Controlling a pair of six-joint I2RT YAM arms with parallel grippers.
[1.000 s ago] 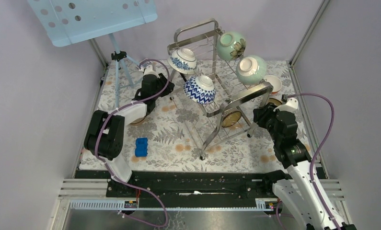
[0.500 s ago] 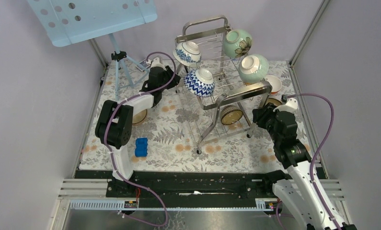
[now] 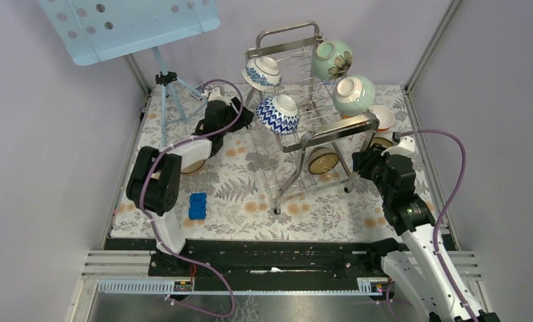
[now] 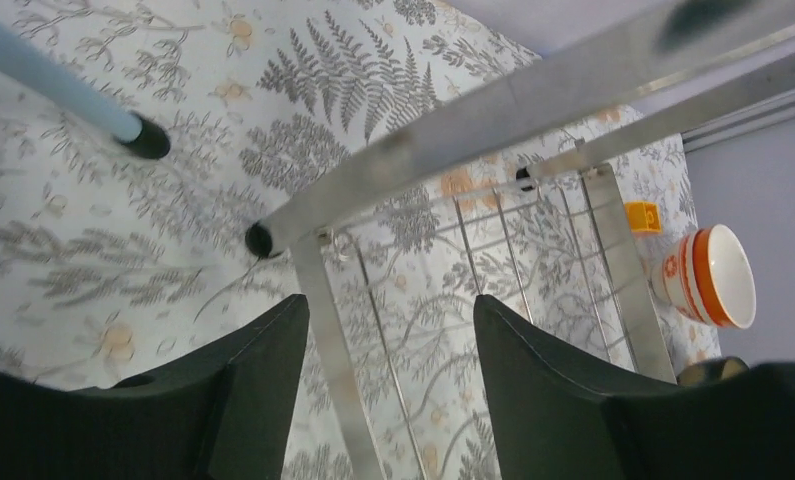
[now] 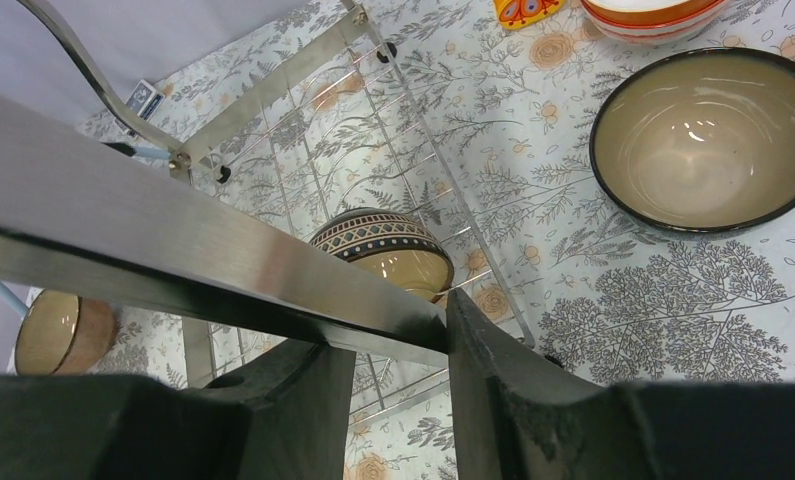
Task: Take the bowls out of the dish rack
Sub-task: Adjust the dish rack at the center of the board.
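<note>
The steel dish rack (image 3: 304,137) stands mid-table. Its upper tier carries two blue-and-white bowls (image 3: 279,114) and two pale green bowls (image 3: 352,94). A patterned bowl (image 3: 323,161) sits on edge in the lower tier and also shows in the right wrist view (image 5: 383,250). An orange-white bowl (image 3: 383,117), a dark-rimmed bowl (image 5: 708,140) and a brown bowl (image 3: 195,164) rest on the table. My right gripper (image 5: 398,335) is shut on the rack's frame bar (image 5: 173,250). My left gripper (image 4: 388,310) is open and empty over the rack's left foot (image 4: 261,240).
A pale blue perforated stand (image 3: 129,23) on a tripod (image 3: 164,87) stands at the back left, with one leg (image 4: 58,85) near my left gripper. A blue sponge (image 3: 198,205) lies front left. A small orange item (image 4: 640,216) lies by the orange-white bowl.
The rack has swung: its left end moved right and toward the back, while its right frame stayed in my right gripper. My left gripper followed to the right, then eased back slightly.
</note>
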